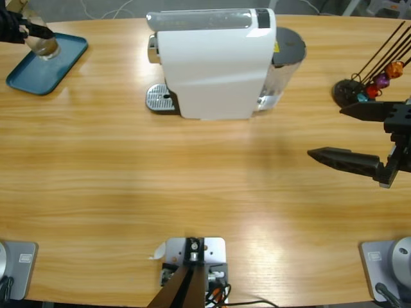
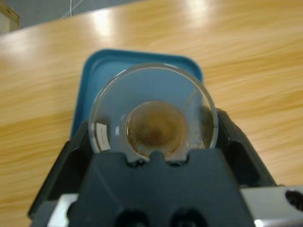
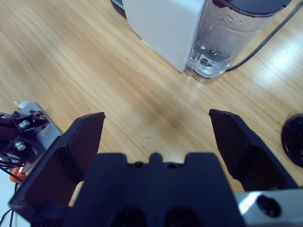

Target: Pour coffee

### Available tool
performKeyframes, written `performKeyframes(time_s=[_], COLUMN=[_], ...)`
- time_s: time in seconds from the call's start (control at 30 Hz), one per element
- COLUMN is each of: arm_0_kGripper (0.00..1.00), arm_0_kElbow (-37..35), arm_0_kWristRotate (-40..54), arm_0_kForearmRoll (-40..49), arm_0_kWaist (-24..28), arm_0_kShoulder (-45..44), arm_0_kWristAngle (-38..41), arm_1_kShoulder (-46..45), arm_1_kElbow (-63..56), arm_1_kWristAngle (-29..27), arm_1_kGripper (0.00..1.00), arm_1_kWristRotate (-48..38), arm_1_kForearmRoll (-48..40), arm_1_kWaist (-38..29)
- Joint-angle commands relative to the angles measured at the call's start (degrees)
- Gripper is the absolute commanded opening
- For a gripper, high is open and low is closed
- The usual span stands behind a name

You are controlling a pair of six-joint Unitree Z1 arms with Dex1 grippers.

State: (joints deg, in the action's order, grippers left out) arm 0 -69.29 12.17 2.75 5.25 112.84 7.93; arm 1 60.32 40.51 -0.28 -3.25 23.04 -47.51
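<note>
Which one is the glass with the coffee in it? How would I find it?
Start at the big white coffee machine at the back of the table, then look far along to the blue tray in the corner. The glass is over that tray, held by the left gripper. It is the only clear cup, with brown coffee at its bottom.

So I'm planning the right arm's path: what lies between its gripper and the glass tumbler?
In the high view, the white coffee machine stands along the back, between the right gripper and the tumbler; otherwise bare table.

Wooden table (image 1: 192,192): tray (image 1: 26,74), coffee machine (image 1: 215,61)
</note>
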Motion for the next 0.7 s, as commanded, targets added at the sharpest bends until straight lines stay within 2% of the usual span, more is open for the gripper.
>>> performKeyframes(time_s=[0.03, 0.33, 0.37, 0.4, 0.43, 0.57, 0.7], arm_0_kGripper=[0.0, 0.015, 0.336, 0.809, 0.975, 0.991, 0.991], arm_0_kElbow=[-1.9, -1.8, -1.8, -1.7, -1.4, 0.4, 4.7], arm_0_kWristRotate=[-0.9, -2.2, -2.2, -2.2, -2.2, -2.1, -2.1], arm_0_kForearmRoll=[-0.7, -0.3, 0.1, 0.1, 0.1, 0.0, 0.1], arm_0_kWaist=[0.7, 1.1, 1.1, 1.1, 1.1, 1.1, 0.9], arm_0_kShoulder=[6.8, 7.5, 7.4, 7.1, 6.9, 4.2, -3.8], arm_0_kWristAngle=[-1.1, -0.9, -0.8, -0.4, 0.0, 0.8, 2.9], arm_1_kShoulder=[1.4, 0.9, 0.7, 0.5, 0.3, -0.1, -1.0], arm_1_kElbow=[-1.8, -1.6, -1.6, -1.6, -1.6, -1.6, -1.7], arm_1_kWristAngle=[-1.1, -1.1, -1.1, -1.2, -1.2, -1.8, -2.8], arm_1_kGripper=[1.0, 1.0, 1.0, 1.0, 1.0, 1.0, 1.0], arm_1_kWristRotate=[0.4, 0.4, 0.4, 0.3, 0.2, 0.1, 0.1], arm_1_kForearmRoll=[0.9, 1.3, 1.4, 1.4, 1.5, 1.6, 1.6], arm_1_kWaist=[-0.6, -0.6, -0.6, -0.6, -0.6, -0.6, -0.6])
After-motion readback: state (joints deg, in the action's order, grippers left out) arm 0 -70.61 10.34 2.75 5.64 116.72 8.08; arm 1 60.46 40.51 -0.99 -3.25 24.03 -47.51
